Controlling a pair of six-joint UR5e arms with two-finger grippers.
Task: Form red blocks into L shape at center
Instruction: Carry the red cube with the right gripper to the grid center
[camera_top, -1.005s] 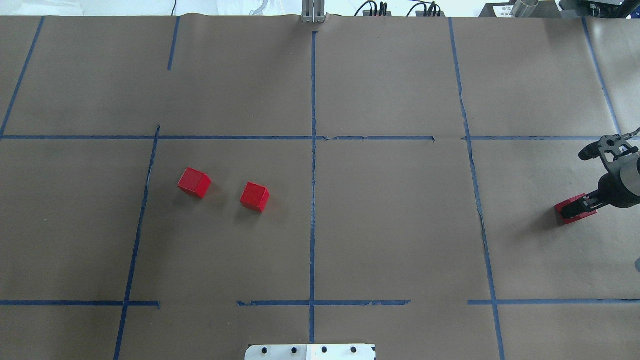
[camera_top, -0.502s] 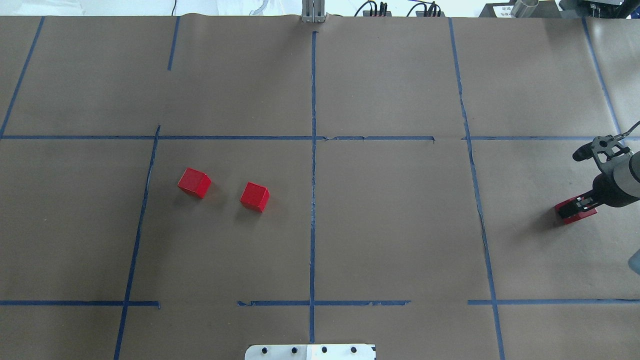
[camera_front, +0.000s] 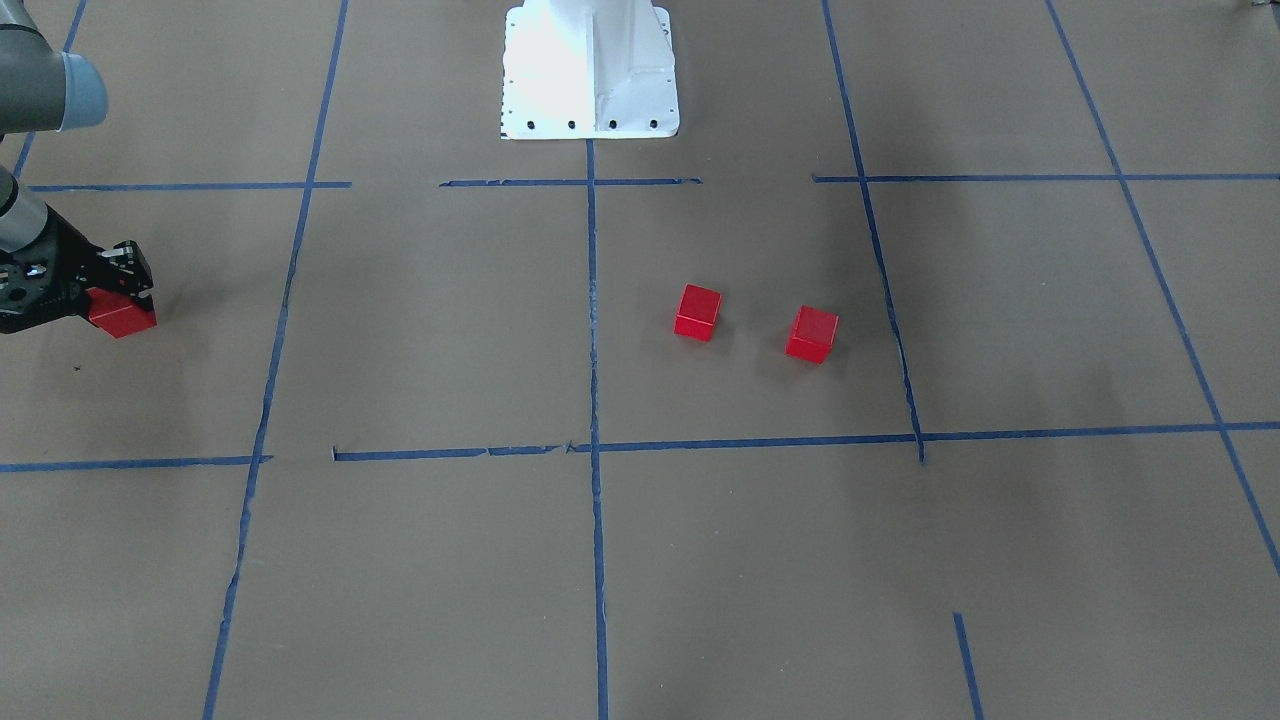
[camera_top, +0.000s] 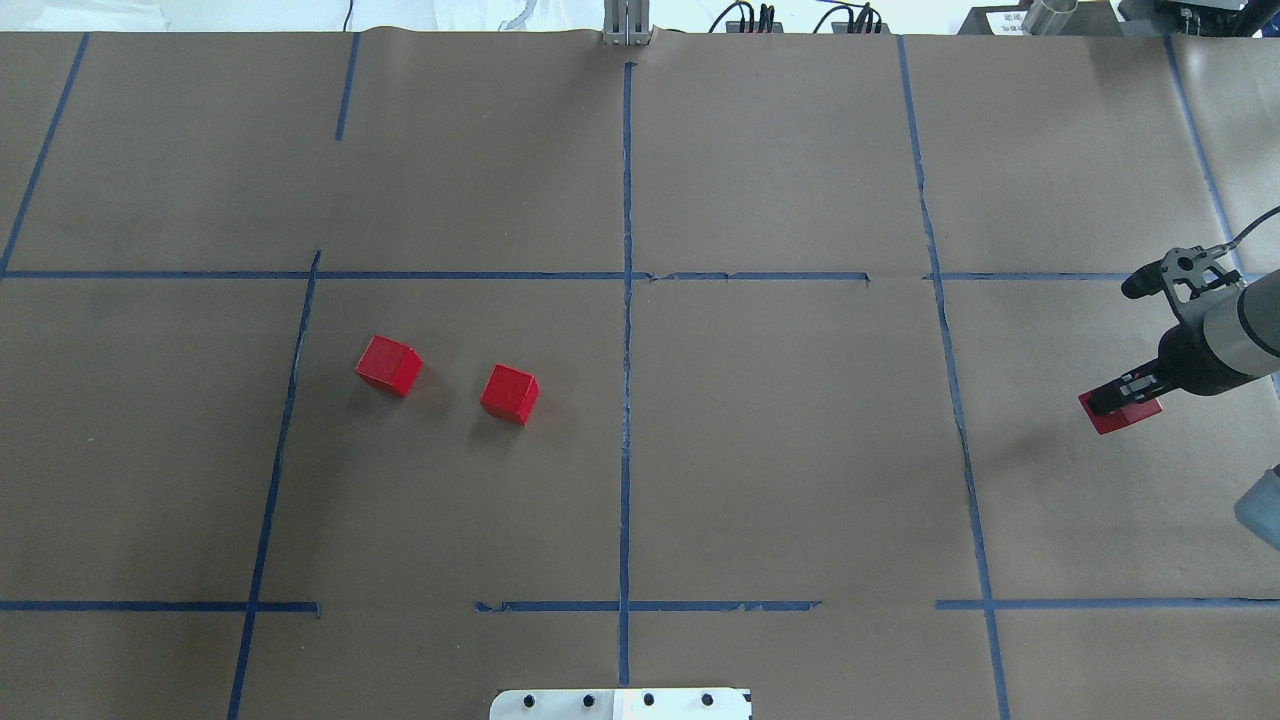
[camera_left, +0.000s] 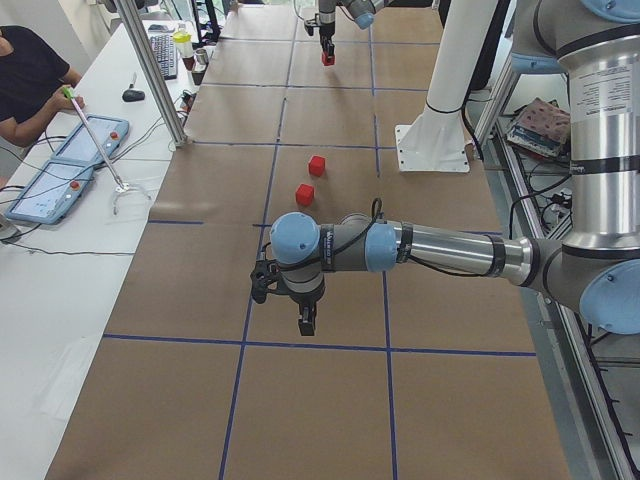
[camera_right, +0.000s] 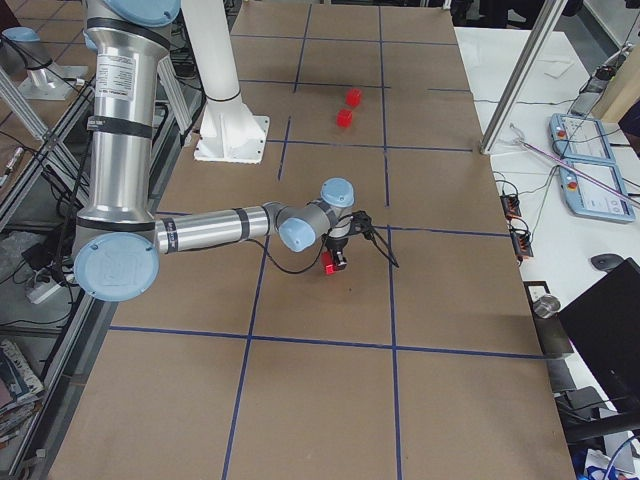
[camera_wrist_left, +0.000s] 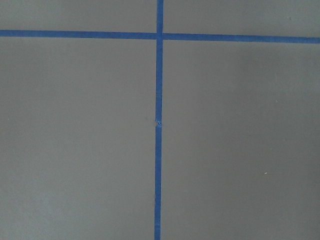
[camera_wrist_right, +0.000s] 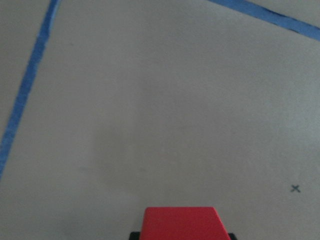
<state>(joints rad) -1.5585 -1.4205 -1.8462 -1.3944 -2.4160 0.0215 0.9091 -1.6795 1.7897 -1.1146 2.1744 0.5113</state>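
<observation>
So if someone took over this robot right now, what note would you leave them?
Right gripper: shut on one red block, far out on the robot's right side.
Left gripper: over bare paper; open or shut, cannot tell.
Other two red blocks: apart, on the robot's left of the middle tape line.
Done: one block gripped. Left: bring all three to the center, form the L.

Pendants (camera_left: 92, 140) and keyboard (camera_left: 163, 55) on side table (camera_left: 50, 300)

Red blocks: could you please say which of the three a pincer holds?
The red block far right in the overhead view, inside the right pincer; the other two blocks lie free.
</observation>
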